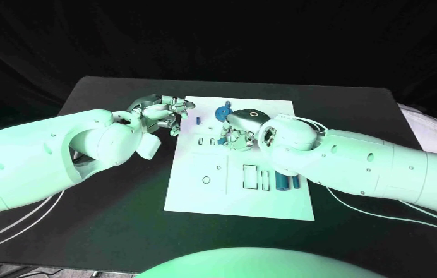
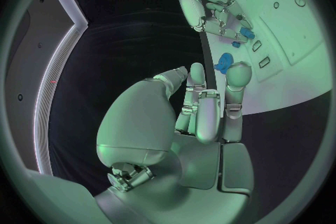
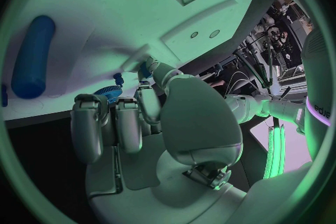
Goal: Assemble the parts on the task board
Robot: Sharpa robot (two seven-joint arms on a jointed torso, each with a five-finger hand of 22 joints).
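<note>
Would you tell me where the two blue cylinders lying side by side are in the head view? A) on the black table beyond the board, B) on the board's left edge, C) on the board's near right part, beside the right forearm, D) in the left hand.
C: the blue cylinders lie on the task board at its near right, just beside the right arm.

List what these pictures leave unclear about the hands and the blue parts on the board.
- Head view: right hand covers the parts beneath it; whether it grips any is unclear.
- Left hand: fingers bunched at the task board edge, contents too small to tell.
- Blue gear: seating unreadable.
</note>
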